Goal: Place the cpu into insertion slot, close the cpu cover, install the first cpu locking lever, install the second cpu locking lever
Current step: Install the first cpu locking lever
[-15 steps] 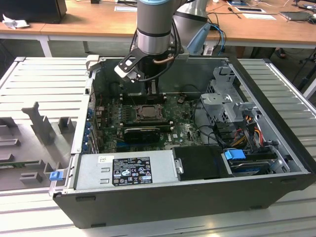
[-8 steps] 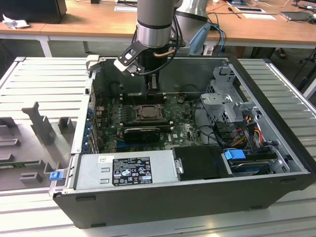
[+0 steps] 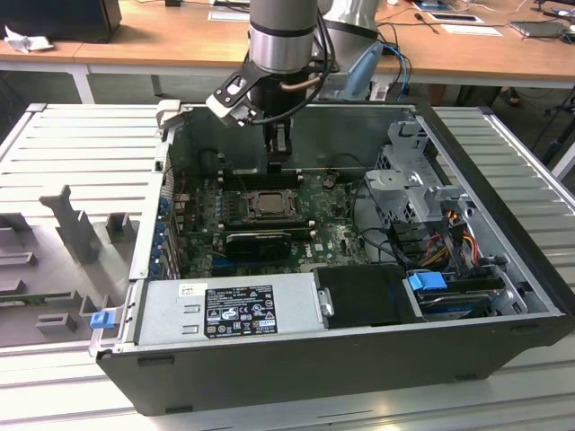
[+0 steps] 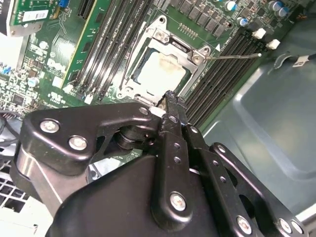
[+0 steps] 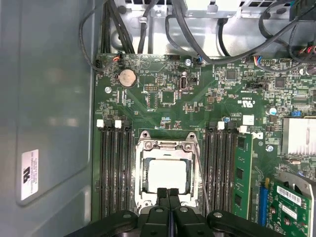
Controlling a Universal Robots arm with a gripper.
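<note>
Gripper (image 5: 168, 192) is seen clenched, fingertips pressed together, nothing held. Just beyond the tips, cpu (image 5: 168, 174) is seated in the socket, framed by lowered cover (image 5: 167, 146). Thin lever (image 5: 200, 170) is seen beside the cover.

We see an open black computer case (image 3: 296, 377) lying on a grey slatted table (image 3: 81, 153), with a wooden desk (image 3: 162, 40) behind it. Inside, a green motherboard (image 5: 163, 98) carries a round coin battery (image 5: 128, 77) and 2 banks of black memory slots (image 5: 114, 168). A grey power supply (image 3: 225, 310) lies along the case wall nearest the exterior camera. A metal drive cage (image 3: 413, 180) stands toward the exterior view's right, with orange and yellow wires (image 3: 454, 224) beside it.
</note>
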